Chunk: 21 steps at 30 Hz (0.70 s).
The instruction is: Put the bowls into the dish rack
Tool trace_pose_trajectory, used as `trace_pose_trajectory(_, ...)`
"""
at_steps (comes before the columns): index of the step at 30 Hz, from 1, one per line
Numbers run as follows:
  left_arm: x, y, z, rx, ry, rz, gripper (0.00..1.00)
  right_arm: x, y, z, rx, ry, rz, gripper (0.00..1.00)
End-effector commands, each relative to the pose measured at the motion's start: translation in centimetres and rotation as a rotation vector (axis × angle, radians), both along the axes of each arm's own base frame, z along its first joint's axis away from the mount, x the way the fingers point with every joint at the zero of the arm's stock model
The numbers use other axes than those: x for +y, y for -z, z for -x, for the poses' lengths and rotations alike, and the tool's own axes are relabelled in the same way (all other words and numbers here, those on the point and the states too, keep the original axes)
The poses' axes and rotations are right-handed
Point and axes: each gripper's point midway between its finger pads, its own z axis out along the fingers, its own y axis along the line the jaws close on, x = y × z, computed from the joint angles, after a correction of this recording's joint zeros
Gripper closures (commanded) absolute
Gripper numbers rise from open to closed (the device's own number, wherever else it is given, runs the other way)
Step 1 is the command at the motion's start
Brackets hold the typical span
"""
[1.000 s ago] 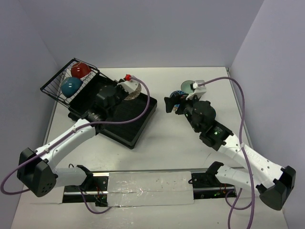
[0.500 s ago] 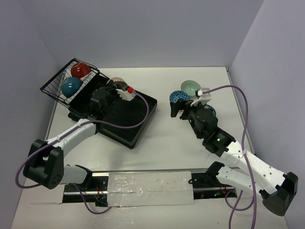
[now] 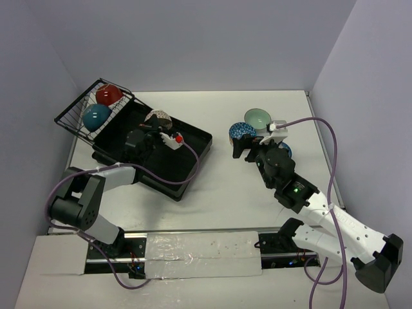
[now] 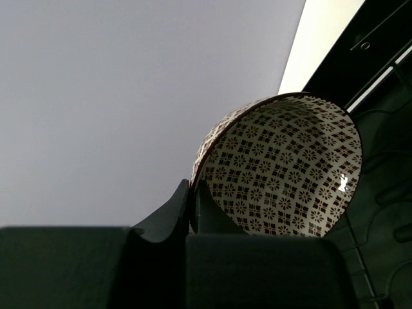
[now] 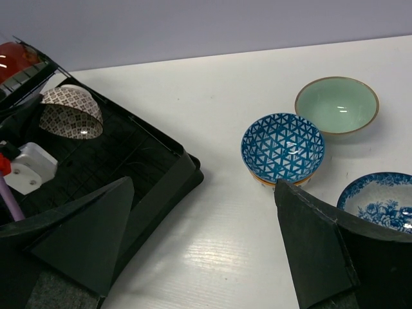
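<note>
The dish rack (image 3: 174,164) is a black ribbed tray with a wire basket (image 3: 74,114) at its left end. The basket holds a red bowl (image 3: 109,94) and a teal bowl (image 3: 94,118). My left gripper (image 3: 153,126) is shut on the rim of the lattice bowl (image 3: 158,117), which is tilted on its side at the tray's far part. In the left wrist view the fingers (image 4: 174,209) pinch the lattice bowl's (image 4: 283,167) rim. My right gripper (image 3: 244,147) is open and empty, just short of a blue triangle-patterned bowl (image 5: 283,148). A mint green bowl (image 5: 337,106) and a blue-and-white bowl (image 5: 380,199) stand nearby.
The three loose bowls cluster on the white table at the right, beyond the right gripper (image 5: 199,241). The rack's near-right corner (image 5: 187,177) juts toward the right arm. Purple cables loop over both arms. Grey walls close the table on three sides.
The left gripper has lowered the lattice bowl at the tray's far part. The right gripper has drawn back from the blue triangle-patterned bowl, uncovering the bowls.
</note>
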Motion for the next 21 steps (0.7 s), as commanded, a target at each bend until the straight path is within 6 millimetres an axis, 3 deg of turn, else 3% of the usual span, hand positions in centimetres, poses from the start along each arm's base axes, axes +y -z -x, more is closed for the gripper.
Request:
trace_pose_trajectory(1, -0.4, -6.2, -0.2, -0.249, 0.047, -0.009, 1.0, -0.5, -0.5, -0.3, -0.031, 0.036, -0.015, 0.02)
trace_pose_trajectory(7, -1.0, -5.9, -0.2, -0.286, 0.079, -0.066, 1.0, -0.4, -0.1, -0.6, -0.02, 0.039, -0.006, 0.02)
trace_pose_trajectory(16, -2.0, -2.5, -0.3, -0.252, 0.103, -0.109, 1.0, -0.3, 0.4, -0.9, -0.005, 0.039, 0.007, 0.02)
trace_pose_trajectory(21, -2.2, -1.8, -0.5, -0.261, 0.098, -0.144, 1.0, -0.3, 0.6, -0.8, -0.003, 0.04, 0.011, 0.02)
